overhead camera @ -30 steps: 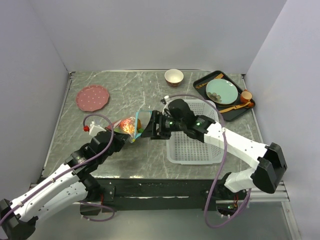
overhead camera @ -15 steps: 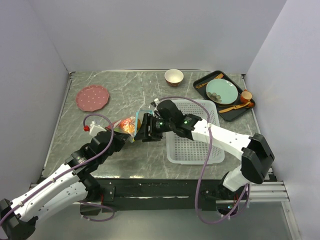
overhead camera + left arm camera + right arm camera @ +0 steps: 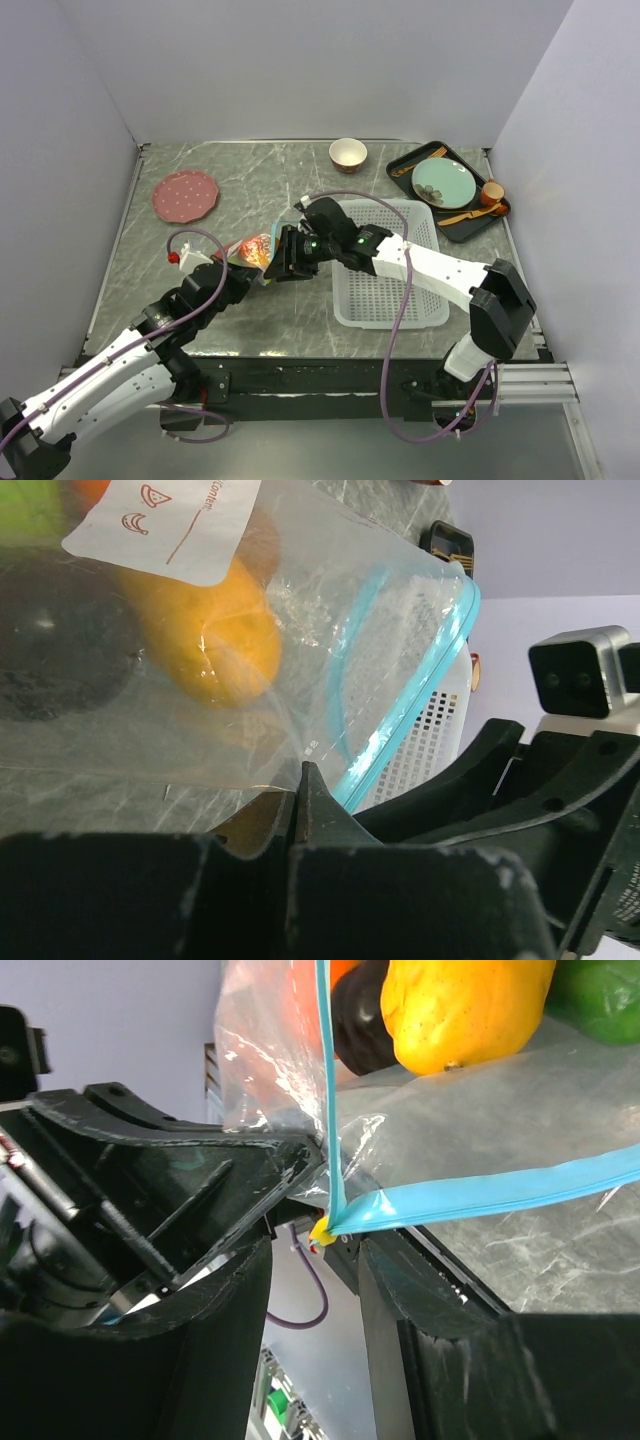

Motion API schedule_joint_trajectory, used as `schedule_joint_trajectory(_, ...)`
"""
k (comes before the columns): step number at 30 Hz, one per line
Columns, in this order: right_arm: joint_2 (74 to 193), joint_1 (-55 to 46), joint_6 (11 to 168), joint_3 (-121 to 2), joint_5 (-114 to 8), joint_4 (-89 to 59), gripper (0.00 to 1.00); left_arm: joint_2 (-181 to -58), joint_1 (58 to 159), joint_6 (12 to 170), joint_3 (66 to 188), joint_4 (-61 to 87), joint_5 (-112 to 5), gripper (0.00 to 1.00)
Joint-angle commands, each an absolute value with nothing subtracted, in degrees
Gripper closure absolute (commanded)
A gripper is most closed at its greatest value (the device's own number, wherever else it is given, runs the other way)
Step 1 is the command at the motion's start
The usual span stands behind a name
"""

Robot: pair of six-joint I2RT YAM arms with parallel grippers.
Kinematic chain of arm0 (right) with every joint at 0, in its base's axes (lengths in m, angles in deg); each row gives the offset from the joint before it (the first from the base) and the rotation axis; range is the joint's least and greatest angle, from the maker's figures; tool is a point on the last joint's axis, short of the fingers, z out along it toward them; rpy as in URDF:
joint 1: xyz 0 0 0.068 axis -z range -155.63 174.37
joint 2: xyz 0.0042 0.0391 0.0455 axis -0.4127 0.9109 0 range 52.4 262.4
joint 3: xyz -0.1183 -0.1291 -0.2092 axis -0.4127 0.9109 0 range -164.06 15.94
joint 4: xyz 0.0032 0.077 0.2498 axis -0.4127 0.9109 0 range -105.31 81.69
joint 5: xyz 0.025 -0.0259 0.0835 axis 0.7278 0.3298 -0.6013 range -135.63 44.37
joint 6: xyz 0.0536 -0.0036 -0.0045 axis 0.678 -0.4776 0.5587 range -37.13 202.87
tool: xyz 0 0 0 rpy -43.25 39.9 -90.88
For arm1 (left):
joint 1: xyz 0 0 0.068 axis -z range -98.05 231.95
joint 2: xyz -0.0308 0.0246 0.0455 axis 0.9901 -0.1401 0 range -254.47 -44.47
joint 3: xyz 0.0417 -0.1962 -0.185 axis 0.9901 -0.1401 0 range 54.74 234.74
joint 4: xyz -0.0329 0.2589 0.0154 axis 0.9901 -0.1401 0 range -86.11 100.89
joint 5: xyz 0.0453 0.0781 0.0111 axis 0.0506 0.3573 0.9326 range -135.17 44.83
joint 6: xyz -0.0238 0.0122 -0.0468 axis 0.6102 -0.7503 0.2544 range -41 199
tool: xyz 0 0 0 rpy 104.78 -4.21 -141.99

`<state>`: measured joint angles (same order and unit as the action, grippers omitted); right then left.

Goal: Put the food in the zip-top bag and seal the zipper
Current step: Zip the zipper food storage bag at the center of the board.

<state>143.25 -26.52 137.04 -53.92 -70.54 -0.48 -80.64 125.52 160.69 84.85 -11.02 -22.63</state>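
On the grey marbled table [image 3: 250, 325], a pink plate [image 3: 185, 193] sits far left, well apart from the work at centre. There the left end effector [image 3: 303, 780] is clenched on a lower corner of the zip-top bag [image 3: 257, 250], its dark fingers pinched together on the clear plastic just beside the teal-blue zipper [image 3: 420, 690]. The bag lies left of centre between the two arms, and the food is already inside: an orange [image 3: 215, 630] under the white label [image 3: 165, 525], a dark round fruit [image 3: 362, 1020], a yellow fruit [image 3: 465, 1005] and something green [image 3: 600, 995] pressed against the film. Seen from the left wrist, the strip's two teal lines appear to run apart along the mouth. From the right, the right end effector [image 3: 318, 1250] reaches in with its jaws apart, the bent corner of the zipper standing in the gap at their tips and neither finger pressing on it. Just right of the bag is a white mesh basket [image 3: 390, 290]; a small bowl [image 3: 347, 153] stands at the far edge, and a black tray [image 3: 480, 226] with a teal plate [image 3: 443, 183] fills the far right corner.
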Motion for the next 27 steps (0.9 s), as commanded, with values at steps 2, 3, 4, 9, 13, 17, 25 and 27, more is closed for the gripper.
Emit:
schedule_joint_trajectory(2, 144.6, -28.1, 136.2, -57.4, -68.6, 1.5, 0.53, -80.6, 125.2, 159.8, 84.4, -7.7, -22.7, 0.99)
schedule_joint_trajectory(3, 144.8, -28.2, 136.0, -57.7, -68.0, 1.9, 0.54, -80.6, 125.2, 159.7, 84.4, -7.7, -22.8, 0.99)
schedule_joint_trajectory(4, 144.8, -28.3, 136.0, -57.9, -68.0, 2.2, 0.55, -80.6, 125.2, 159.7, 84.4, -7.6, -22.8, 0.99)
schedule_joint_trajectory(9, 145.1, -28.5, 135.5, -59.1, -66.7, 3.6, 0.61, -80.2, 125.2, 159.9, 84.4, -7.7, -22.7, 0.99)
schedule_joint_trajectory(13, 145.4, -28.5, 135.6, -59.0, -66.6, 3.4, 0.61, -79.9, 125.2, 160.0, 84.4, -7.9, -22.6, 0.99)
schedule_joint_trajectory(17, 145.5, -28.5, 135.5, -59.1, -66.0, 3.4, 0.62, -79.9, 125.2, 160.1, 84.4, -8.0, -22.9, 0.99)
schedule_joint_trajectory(25, 146.2, -28.5, 135.5, -59.6, -66.4, 2.8, 0.64, -79.9, 125.3, 160.3, 84.1, -7.7, -23.2, 0.99)
schedule_joint_trajectory(27, 146.4, -28.5, 135.6, -59.8, -66.3, 2.8, 0.65, -80.0, 125.3, 160.3, 84.1, -7.7, -23.2, 0.99)
